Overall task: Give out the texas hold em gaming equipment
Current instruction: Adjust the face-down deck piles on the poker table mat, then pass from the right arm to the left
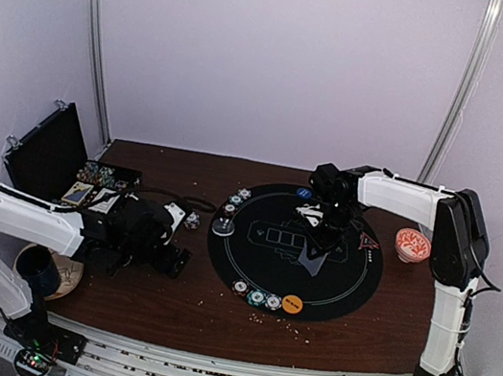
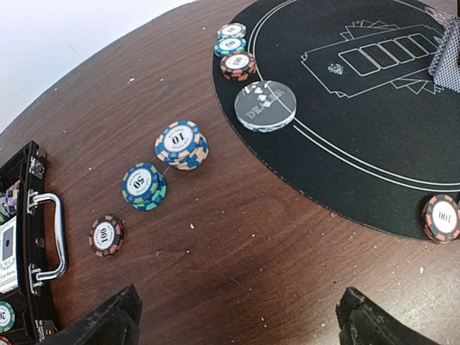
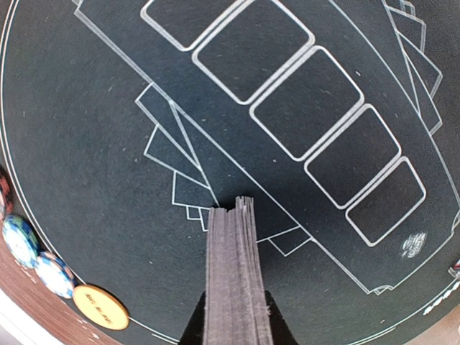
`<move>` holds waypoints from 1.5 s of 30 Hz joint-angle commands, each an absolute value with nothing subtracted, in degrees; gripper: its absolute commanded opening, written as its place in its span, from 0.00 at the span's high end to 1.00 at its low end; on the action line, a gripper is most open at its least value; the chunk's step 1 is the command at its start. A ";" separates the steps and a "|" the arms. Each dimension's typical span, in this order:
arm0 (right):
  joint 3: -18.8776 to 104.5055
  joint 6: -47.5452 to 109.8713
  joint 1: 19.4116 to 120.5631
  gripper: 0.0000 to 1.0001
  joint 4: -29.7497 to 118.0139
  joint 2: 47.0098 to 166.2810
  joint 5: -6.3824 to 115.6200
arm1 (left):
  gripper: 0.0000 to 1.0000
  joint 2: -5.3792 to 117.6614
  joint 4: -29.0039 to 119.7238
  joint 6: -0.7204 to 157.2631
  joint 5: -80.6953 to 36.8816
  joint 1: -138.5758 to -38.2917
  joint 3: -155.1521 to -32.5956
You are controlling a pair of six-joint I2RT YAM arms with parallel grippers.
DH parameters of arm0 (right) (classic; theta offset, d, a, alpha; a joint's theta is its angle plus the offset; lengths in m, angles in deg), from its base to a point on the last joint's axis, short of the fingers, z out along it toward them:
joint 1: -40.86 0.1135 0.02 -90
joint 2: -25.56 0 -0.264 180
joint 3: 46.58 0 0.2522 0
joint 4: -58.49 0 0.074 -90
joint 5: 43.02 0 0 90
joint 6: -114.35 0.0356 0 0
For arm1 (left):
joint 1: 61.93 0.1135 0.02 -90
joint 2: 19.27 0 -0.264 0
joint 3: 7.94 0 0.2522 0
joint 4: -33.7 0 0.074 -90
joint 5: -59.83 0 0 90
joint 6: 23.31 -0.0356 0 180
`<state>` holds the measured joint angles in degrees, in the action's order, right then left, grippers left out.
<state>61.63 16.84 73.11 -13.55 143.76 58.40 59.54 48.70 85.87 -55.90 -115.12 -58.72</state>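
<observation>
My right gripper [image 3: 233, 323] is shut on a deck of grey-backed playing cards [image 3: 232, 266], seen edge-on and hanging above the black mat's card outlines. From above, that gripper [image 1: 323, 235] is over the mat's middle. On the wood left of the mat are three lots of striped poker chips: a blue-orange stack [image 2: 181, 144], a blue-green stack [image 2: 144, 185] and a single dark one [image 2: 106, 236]. My left gripper [image 2: 241, 323] hovers open over bare wood just short of them. A clear dealer disc [image 2: 265, 106] and three chips [image 2: 238, 65] sit on the mat's left rim. An orange disc [image 3: 100, 307] lies near its front rim.
The round black mat [image 1: 351, 284] covers the table's centre-right. An open black case [image 1: 48, 150] with more chips stands at the back left, its handle [image 2: 54, 237] close to my left fingers. A red patterned bowl [image 1: 412, 244] sits right of the mat, by a red triangle marker [image 1: 366, 239].
</observation>
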 commanded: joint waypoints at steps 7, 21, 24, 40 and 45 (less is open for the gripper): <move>64.39 16.52 73.73 1.00 -12.48 138.12 65.18 | 0.02 60.16 42.39 79.89 -54.64 -117.77 -59.88; 54.72 25.41 73.30 1.00 4.14 129.54 99.88 | 0.02 63.44 20.22 63.73 -50.00 -124.33 -62.52; 50.43 30.83 73.29 1.00 10.67 128.41 104.98 | 0.02 63.57 13.29 60.81 -48.56 -124.49 -59.98; 40.30 46.99 76.98 1.00 29.85 128.81 109.47 | 0.02 70.20 11.47 56.67 -39.45 -124.86 -61.20; 39.70 47.90 79.61 1.00 31.54 129.33 110.41 | 0.02 72.09 10.78 58.40 -40.50 -124.86 -61.68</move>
